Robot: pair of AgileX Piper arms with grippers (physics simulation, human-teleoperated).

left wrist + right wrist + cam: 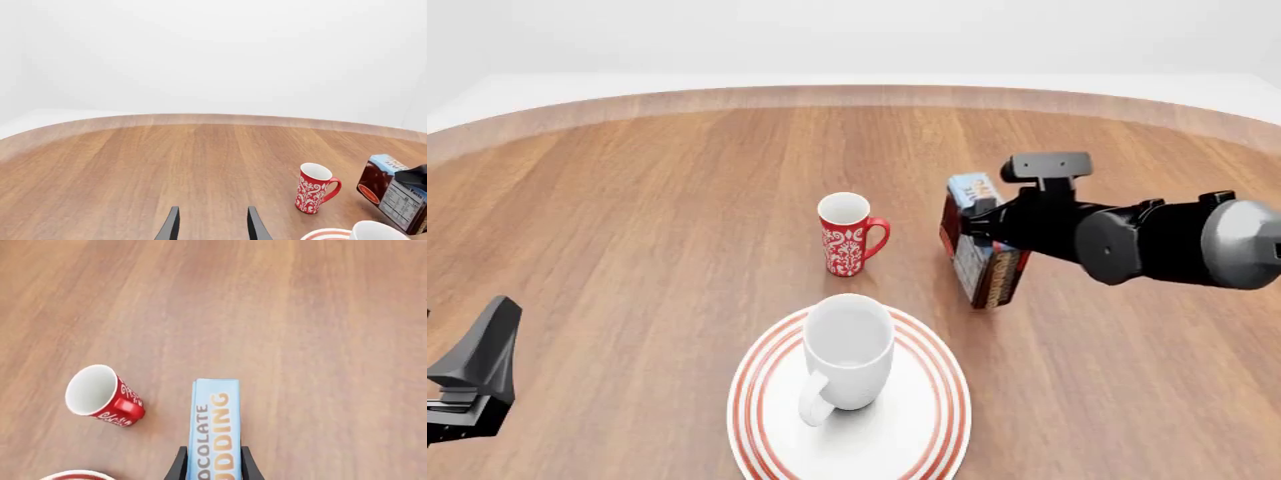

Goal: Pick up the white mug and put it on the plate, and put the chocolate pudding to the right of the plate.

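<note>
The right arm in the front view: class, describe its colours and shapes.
The right arm is built from matt black rounded housings with a pale grey domed cap at its outer joint. A small black boxy block sits on top near the jaws. No cables or markings show.

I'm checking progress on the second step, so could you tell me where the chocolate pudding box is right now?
In the front view the light-blue and brown chocolate pudding box sits between the right gripper's fingers, right of the red patterned mug and beyond the red-ringed plate's right edge.

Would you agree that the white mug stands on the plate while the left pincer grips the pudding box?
Not quite: the right pincer grips the pudding box, as the right wrist view shows. The white mug does stand on the plate.
</note>
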